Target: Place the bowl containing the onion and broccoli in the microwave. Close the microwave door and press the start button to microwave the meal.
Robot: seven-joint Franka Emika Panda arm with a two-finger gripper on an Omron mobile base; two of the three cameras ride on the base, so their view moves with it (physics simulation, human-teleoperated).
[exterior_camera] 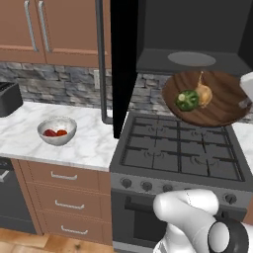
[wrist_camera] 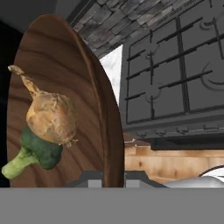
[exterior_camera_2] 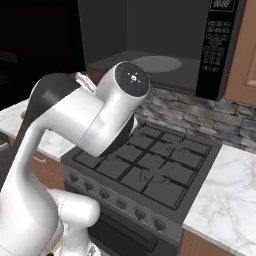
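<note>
Between the gripper's [wrist_camera: 108, 178] fingertips, pinched on its rim, the stiff wooden bowl [exterior_camera: 210, 98] hangs tilted above the stove [exterior_camera: 183, 150] below the open microwave [exterior_camera: 192, 34], its onion [exterior_camera: 203, 95] and broccoli [exterior_camera: 188, 100] likely to roll.

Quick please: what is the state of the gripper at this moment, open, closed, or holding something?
Gripper: closed on the rim of the wooden bowl, held in the air above the stove; the onion and broccoli are inside it.
</note>
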